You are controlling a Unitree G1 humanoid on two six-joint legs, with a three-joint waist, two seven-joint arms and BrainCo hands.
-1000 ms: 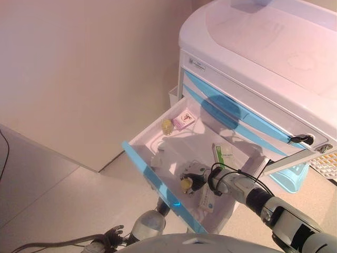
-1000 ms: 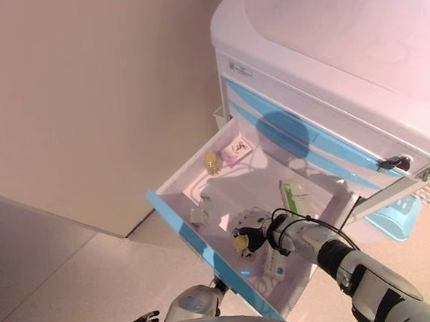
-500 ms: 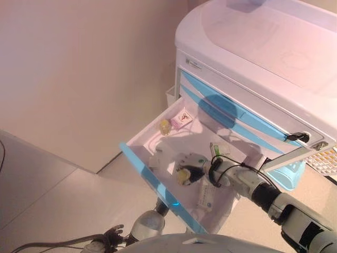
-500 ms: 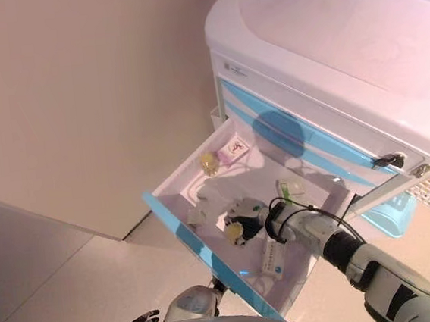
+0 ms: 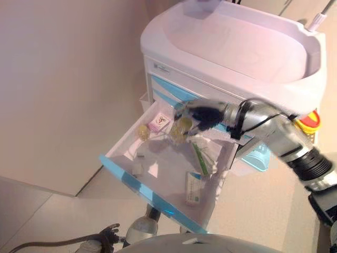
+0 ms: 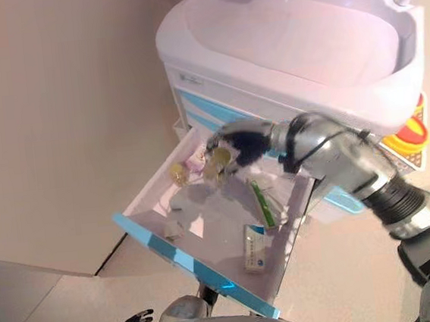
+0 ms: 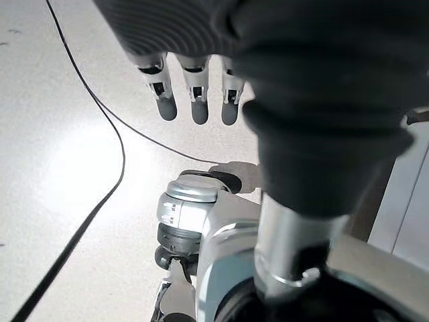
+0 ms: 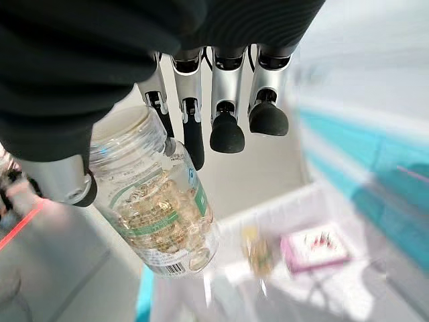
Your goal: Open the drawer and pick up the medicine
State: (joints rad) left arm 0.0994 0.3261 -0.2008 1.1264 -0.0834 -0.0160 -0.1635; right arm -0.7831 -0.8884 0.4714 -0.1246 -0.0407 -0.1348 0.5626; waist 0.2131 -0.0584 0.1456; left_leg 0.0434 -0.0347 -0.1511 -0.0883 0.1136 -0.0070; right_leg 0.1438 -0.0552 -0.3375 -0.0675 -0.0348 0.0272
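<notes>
Lifting item: clear medicine bottle (image 8: 155, 201), filled with yellow capsules, grasped by the right hand (image 5: 202, 115) and carried above the open drawer (image 5: 152, 197), toward its 12 o'clock end near the cart (image 5: 231, 47) front.

Handling advice, as judged from the room: the bottle sits pinched near its cap between thumb and fingers (image 8: 193, 134), body hanging free below, so the lift should go slowly and level; a firmer wrap lower on the body would guard against swing or slip. Clear the drawer's walls before swinging outward.

Pose, right arm: extended from 3 o'clock across the drawer, wrist turned inward, palm facing the cart's left side, two fingers against the bottle, the others straight and off it.

Pose, left hand (image 7: 194, 100): hanging low by the floor, fingers straight, relaxed, carrying nothing.

Remaining drawer contents: second small yellow bottle (image 5: 143, 131) and pink box (image 5: 159, 123) at the 11 o'clock corner; green-and-white box (image 5: 200, 158) at 2 o'clock; white box (image 5: 194, 188) at 4 o'clock.
</notes>
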